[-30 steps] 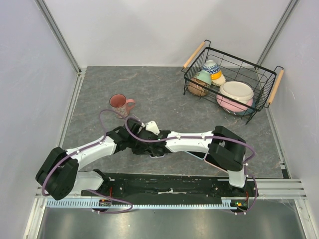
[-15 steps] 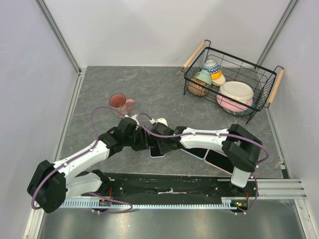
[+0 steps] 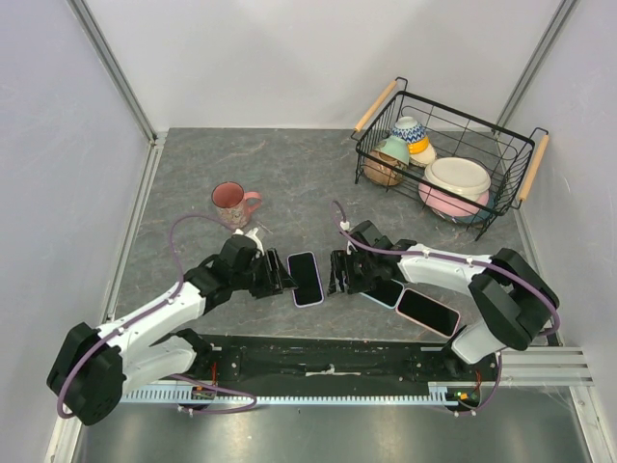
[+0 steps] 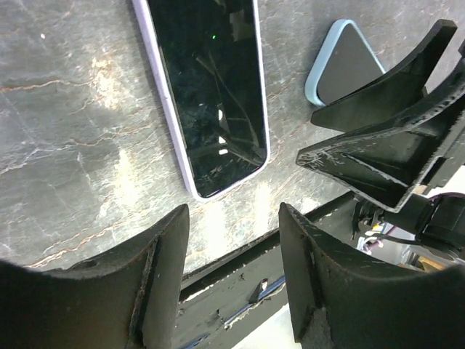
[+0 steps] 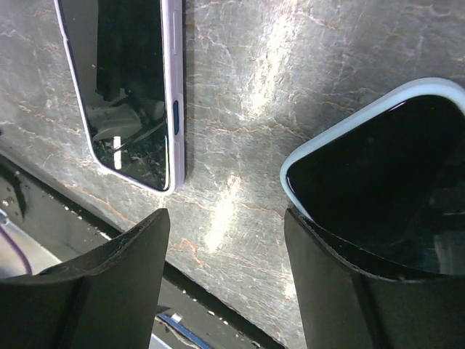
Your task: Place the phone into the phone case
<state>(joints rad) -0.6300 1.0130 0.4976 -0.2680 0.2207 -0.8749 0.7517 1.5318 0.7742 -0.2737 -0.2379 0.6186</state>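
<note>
On the left part of the tabletop (image 3: pixel 193 174) a pink mug (image 3: pixel 229 199) stands upright, well away from the phone. Nearer and a little to the right is the left hand (image 3: pixel 281 273); its fingers are spread and nothing is between them. Just right of it the phone (image 3: pixel 307 278) lies flat with its dark screen up, in the near middle of the tabletop. It sits inside a lilac phone case (image 5: pixel 174 73), whose rim shows all around the screen. The phone lies between the two hands and touches neither. The right hand (image 3: pixel 335 274) is just beside the phone on its right side, and its fingers are also spread and hold nothing. Under the right arm lies a flat dark item with a light blue rim (image 3: pixel 388 292), partly hidden. A similar item with a pink rim (image 3: pixel 429 312) lies next to it, more to the right. At the far right a black wire basket (image 3: pixel 527 169) holds several bowls (image 3: pixel 458 177).
</note>
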